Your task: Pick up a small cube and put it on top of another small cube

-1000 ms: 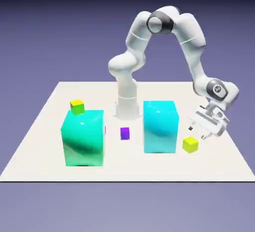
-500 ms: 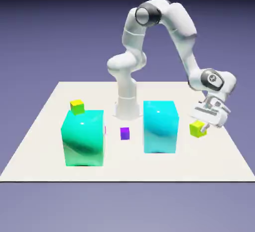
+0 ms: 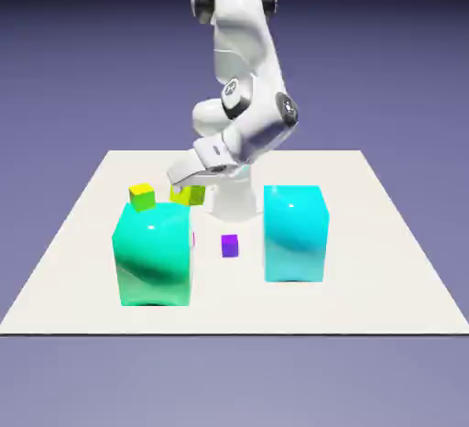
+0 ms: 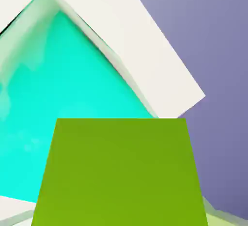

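My gripper [image 3: 188, 189] is shut on a small yellow-green cube [image 3: 189, 195], held in the air behind the big teal cube [image 3: 153, 253]. In the hand view that held cube [image 4: 118, 171] fills the lower half and hides both fingertips; the teal cube [image 4: 58, 99] shows behind it. The other small yellow-green cube [image 3: 142, 197] rests on top of the teal cube, near its back edge, a short way toward the exterior view's left of the held one. A pale green sliver at the hand view's bottom right corner is too small to identify.
A big cyan cube [image 3: 296, 233] stands on the exterior view's right of centre. A tiny purple cube [image 3: 230, 246] lies between the two big cubes. The robot's base column [image 3: 234, 201] rises just behind them. The white table [image 3: 385, 260] ends near the picture's bottom.
The gripper shut on the yellow-green cube at the exterior view's right, lifted it, and swung it across behind the cyan cube to a spot near the other small cube.
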`<state>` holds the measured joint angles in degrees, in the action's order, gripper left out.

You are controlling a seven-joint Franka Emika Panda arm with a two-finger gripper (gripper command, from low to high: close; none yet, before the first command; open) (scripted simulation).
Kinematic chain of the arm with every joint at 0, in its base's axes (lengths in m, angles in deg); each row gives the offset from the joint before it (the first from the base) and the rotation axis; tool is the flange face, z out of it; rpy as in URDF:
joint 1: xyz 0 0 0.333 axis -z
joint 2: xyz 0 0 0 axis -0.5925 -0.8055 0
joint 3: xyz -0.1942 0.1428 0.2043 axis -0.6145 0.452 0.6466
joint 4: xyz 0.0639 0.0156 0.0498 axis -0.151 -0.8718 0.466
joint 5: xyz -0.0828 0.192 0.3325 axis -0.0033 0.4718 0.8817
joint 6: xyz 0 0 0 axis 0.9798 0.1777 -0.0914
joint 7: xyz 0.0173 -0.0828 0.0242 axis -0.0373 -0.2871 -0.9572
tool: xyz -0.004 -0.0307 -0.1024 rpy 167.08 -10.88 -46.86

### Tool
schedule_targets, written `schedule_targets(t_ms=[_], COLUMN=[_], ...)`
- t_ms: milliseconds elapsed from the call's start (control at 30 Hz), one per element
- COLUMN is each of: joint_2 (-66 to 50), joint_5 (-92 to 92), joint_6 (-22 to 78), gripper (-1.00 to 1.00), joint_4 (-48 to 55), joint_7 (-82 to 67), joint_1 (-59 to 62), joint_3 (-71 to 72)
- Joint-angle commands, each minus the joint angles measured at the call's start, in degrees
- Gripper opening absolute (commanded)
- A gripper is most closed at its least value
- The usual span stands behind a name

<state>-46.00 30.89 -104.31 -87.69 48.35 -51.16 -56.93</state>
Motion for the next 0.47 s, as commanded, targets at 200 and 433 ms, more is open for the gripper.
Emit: schedule_targets(t_ms=[200,433], joint_2=[-0.6,0.0], joint_5=[8.8,7.5], joint_6=[9.5,4.8], gripper=[-1.00,1.00], joint_4=[1.9,-3.2], joint_7=[-6.1,-5.0], joint_1=[3.1,4.0], joint_3=[-9.8,-10.9])
